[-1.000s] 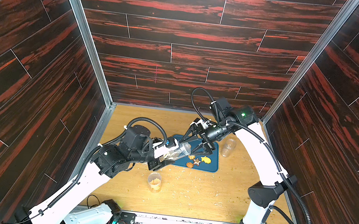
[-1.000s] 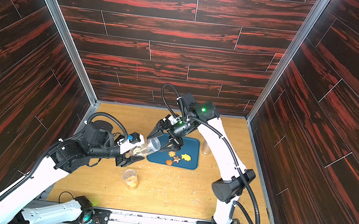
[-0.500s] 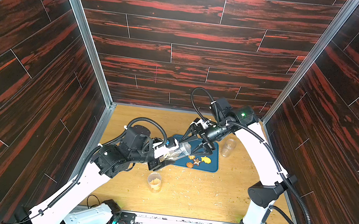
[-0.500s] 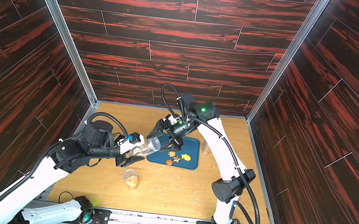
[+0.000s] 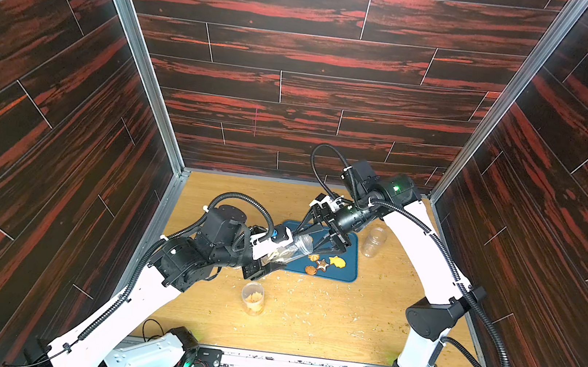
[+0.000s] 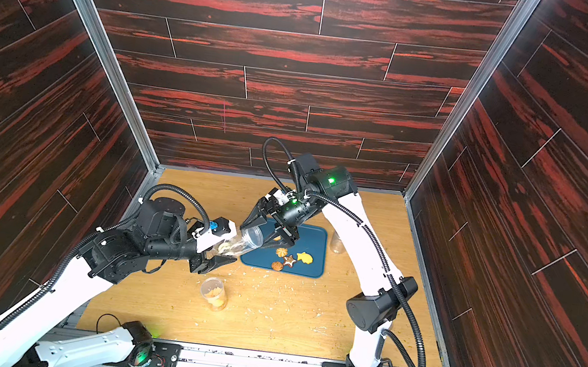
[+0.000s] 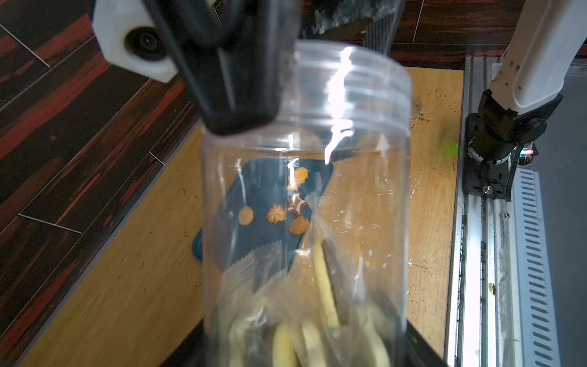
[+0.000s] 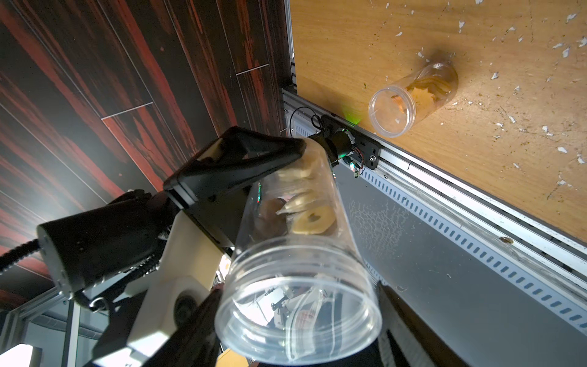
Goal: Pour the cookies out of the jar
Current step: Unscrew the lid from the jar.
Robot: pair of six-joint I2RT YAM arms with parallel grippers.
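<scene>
Against the picture from a second before, nothing had visibly shifted. The left gripper (image 5: 269, 259) pinched the clear jar (image 5: 291, 251) by its lower body, tilted, with its mouth over the edge of the blue tray (image 5: 349, 260). The right gripper (image 6: 255, 235) had its jaws spread to either side of the jar's mouth; whether they touched the rim could not be told. Some cookies (image 5: 322, 264) lay on the tray. The rest sat deep in the jar, blurred behind a clear wrapper (image 7: 270, 286). A second jar (image 5: 252, 297) with biscuits stood on the table (image 5: 305, 327) nearer the front. An empty jar (image 6: 336, 243) stood just beside the tray, partly behind the right arm.
</scene>
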